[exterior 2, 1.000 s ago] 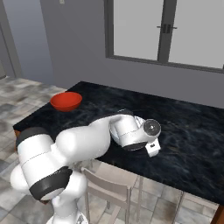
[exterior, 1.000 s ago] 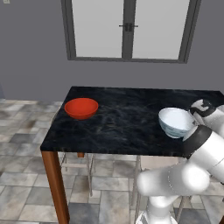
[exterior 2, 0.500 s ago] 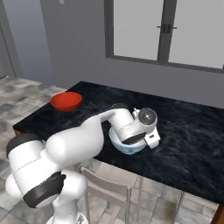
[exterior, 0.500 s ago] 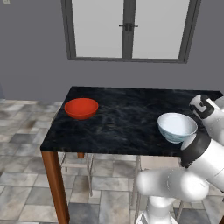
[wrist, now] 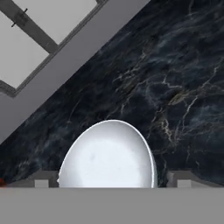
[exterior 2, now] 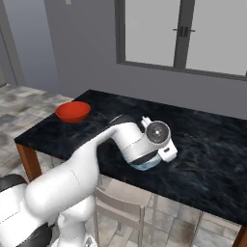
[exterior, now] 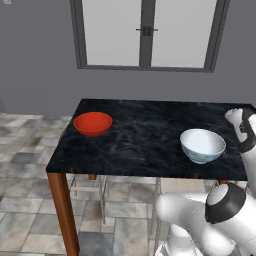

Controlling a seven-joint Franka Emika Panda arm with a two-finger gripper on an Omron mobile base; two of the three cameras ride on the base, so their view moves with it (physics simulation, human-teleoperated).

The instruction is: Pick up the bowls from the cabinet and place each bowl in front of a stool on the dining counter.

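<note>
Released white bowl [exterior: 202,145] near dining counter [exterior: 140,135] front edge, end effector [wrist: 113,183] now open, lifted

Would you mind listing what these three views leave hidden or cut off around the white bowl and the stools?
- White bowl, right base view: mostly covered by the arm's wrist; a sliver of its base shows.
- White bowl, hand view: near rim cut off by the bottom edge.
- End effector, hand view: fingertips barely clear the bottom edge beside the bowl.
- Stool, right base view: seat partly hidden by the dining counter.
- Stools, left base view: mostly hidden under the dining counter.
</note>
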